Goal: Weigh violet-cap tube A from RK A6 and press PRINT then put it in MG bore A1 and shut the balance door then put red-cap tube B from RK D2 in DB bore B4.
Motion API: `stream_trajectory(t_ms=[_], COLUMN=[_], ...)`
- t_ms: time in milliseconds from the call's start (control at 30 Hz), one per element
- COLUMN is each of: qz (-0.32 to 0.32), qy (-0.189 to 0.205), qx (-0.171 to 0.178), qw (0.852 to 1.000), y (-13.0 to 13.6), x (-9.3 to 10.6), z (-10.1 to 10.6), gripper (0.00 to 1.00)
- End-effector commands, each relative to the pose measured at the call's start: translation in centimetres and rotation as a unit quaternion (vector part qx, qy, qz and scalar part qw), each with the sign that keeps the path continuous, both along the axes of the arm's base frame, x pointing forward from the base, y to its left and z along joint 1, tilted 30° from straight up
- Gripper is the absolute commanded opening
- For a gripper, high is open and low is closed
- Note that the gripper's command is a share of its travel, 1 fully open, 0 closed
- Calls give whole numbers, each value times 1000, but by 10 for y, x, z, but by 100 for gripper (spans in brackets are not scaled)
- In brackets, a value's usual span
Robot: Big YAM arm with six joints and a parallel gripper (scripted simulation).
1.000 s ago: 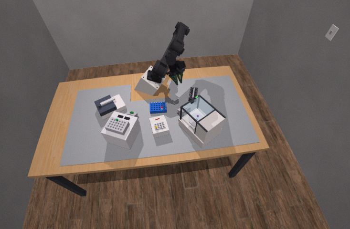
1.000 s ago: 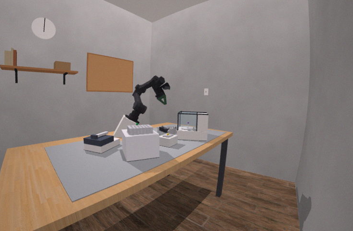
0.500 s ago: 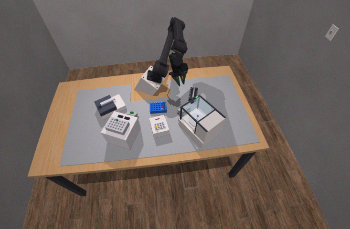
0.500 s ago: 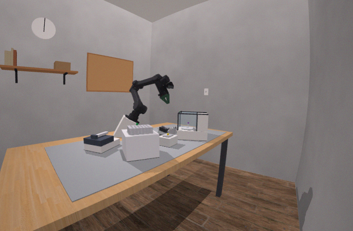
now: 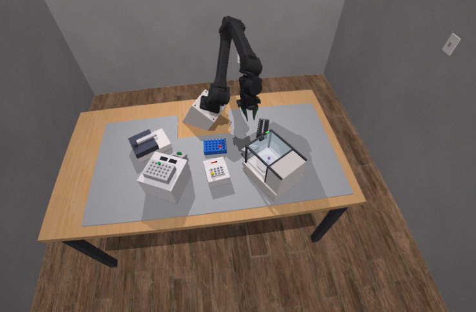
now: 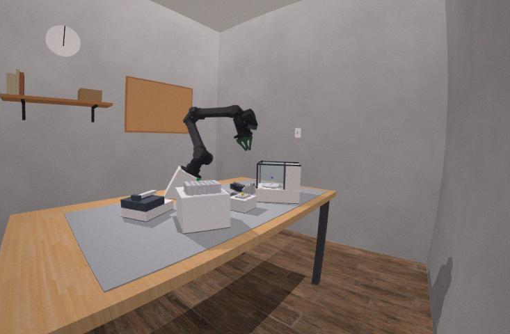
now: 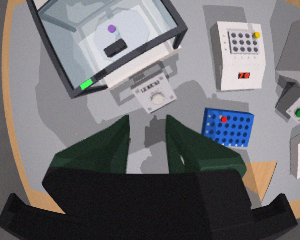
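Note:
Tube A, a violet cap (image 5: 269, 158) (image 6: 271, 177) (image 7: 111, 28), stands upright on the pan (image 7: 140, 30) inside the balance (image 5: 293, 165) (image 6: 279, 195) (image 7: 120, 78). The door's black handle (image 5: 261, 138) (image 7: 115, 48) is near the front edge; the door looks shut. The green lamp (image 5: 267, 132) (image 7: 86, 84) is lit. The round PRINT key (image 7: 157, 98) is uncovered. Tube B, a red cap (image 5: 219, 146) (image 7: 224, 119), stands in the blue rack (image 5: 214, 153) (image 7: 240, 112). My gripper (image 5: 250, 119) (image 6: 248, 149) (image 7: 147, 121) is partly open and empty, high above the bench on the balance's near side.
The dark magnet block (image 5: 262, 126) (image 6: 237, 186) is beside the balance. The dry block (image 5: 216, 180) (image 6: 243, 204) (image 7: 230, 75) holds a yellow-capped tube (image 5: 212, 173) (image 7: 257, 35). The mixer (image 5: 161, 185) (image 6: 204, 212) holds a green-capped tube (image 5: 159, 162). The spectrophotometer (image 5: 146, 145) (image 6: 142, 202) stands beyond.

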State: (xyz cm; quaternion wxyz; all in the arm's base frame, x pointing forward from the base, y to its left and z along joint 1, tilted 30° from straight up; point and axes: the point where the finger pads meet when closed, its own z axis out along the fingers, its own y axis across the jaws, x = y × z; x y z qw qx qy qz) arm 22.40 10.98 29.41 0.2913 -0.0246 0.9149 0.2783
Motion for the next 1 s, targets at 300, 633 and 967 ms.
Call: stream_trajectory(t_ms=[300,633,967], qz=[-134,-208,-295], qy=[134,224,334], qx=[61,88,120], qw=[980,948,887], y=[22,31,50], x=[26,40,65], z=[37,43,56], gripper=[30,30,30])
